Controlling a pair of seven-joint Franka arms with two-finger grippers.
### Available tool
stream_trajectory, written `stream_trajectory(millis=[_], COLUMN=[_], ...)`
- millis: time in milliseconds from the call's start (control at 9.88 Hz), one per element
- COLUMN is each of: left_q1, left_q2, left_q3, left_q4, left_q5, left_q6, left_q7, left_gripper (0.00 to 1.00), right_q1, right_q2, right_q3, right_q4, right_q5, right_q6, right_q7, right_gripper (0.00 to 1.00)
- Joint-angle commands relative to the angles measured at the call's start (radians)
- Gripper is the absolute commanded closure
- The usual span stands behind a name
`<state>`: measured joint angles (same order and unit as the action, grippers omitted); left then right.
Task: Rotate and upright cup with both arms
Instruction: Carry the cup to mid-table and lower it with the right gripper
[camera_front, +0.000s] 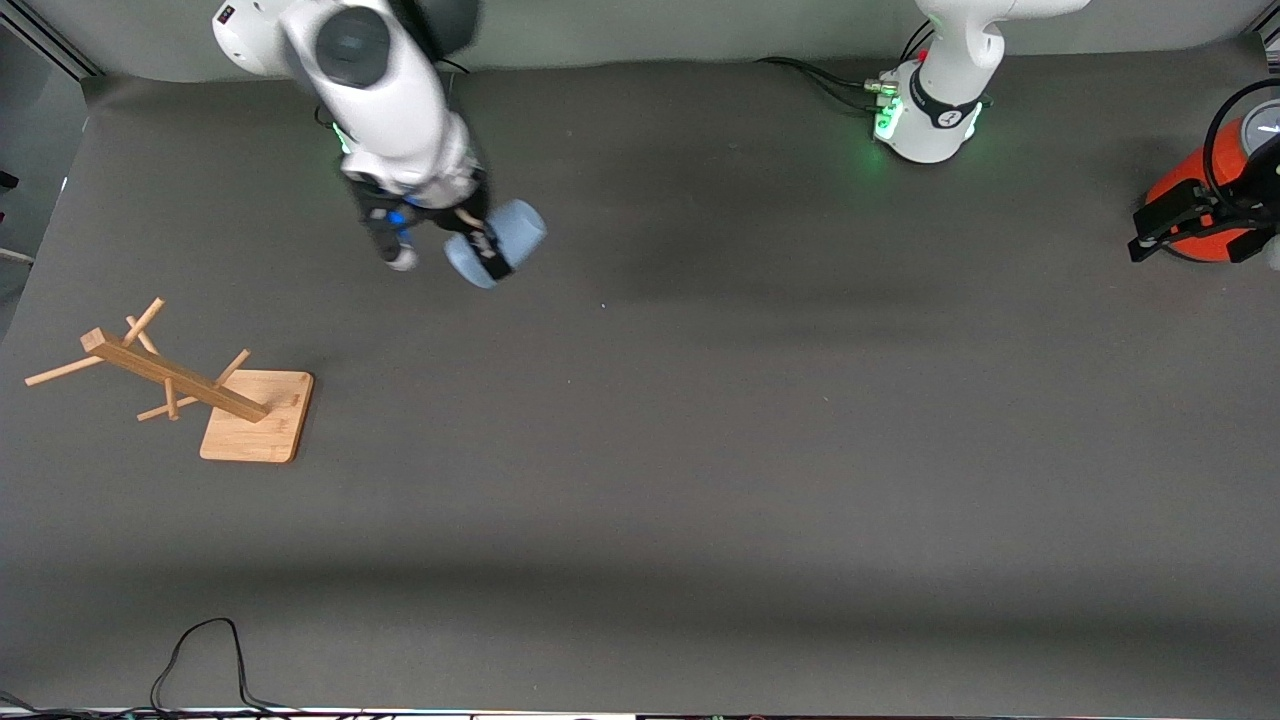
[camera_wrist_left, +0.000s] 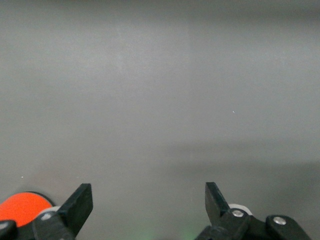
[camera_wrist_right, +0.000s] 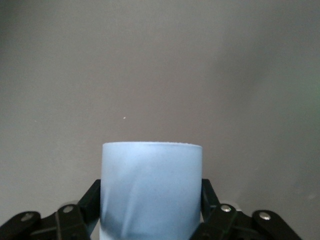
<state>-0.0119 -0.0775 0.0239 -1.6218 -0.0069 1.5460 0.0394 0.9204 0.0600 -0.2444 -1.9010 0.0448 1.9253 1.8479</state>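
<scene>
One wooden rack (camera_front: 180, 385) lies nearest the front camera, toward the right arm's end of the desk (camera_front: 700, 480): a square base with a slanted post and several pegs, standing on its base. A black cable (camera_front: 205, 660) loops at the desk's near edge.

Farther from the camera there is one cup (camera_front: 497, 243), pale blue, held on its side in the air over the desk near the right arm's base. The right gripper (camera_front: 480, 240) has its fingers (camera_wrist_right: 85, 207) pressed against the cup's two sides; in the right wrist view the cup (camera_wrist_right: 151, 190) fills the gap between them.

One orange can (camera_front: 1200, 195) with a grey top sits at the left arm's end of the desk, at the edge. The left gripper (camera_wrist_left: 149, 205) waits by it, its fingers (camera_wrist_left: 80, 205) spread wide with nothing between them; the can (camera_wrist_left: 22, 207) shows as an orange patch just beside one finger. Two arm bases stand along the far edge, the left one (camera_front: 930, 115) lit green.
</scene>
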Motion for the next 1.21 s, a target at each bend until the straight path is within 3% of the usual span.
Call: stream_trajectory(millis=[0,304,607,1113], left_q1=[-0.003,-0.002,-0.002,0.0], left_q2=[-0.004,-0.002,-0.002,0.001], left_q3=[0.002,0.002,0.002,0.004], left_q4=[0.013,0.011,0.011,0.013], left_q5=[-0.005,-0.004,-0.004,-0.002], left_q6=[-0.021,-0.021,-0.021,-0.021], left_q7=[-0.001,-0.001,-0.001,-0.001], left_gripper=[0.0,0.0,0.0,0.0], right_q1=[0.082,0.173,0.18,0.209], right_q2=[0.235,0.513,0.72,0.915], right_q3=[-0.015,-0.015,0.025,0.028], right_q4=[0.233,0.478,0.636,0.74], right_q5=[0.017,0.018,0.014,0.009], right_q6=[-0.019,-0.019,-0.019,0.007], right_q7=[0.23,0.498,0.687,0.85], right_gripper=[0.5,0.5,0.49,0.48])
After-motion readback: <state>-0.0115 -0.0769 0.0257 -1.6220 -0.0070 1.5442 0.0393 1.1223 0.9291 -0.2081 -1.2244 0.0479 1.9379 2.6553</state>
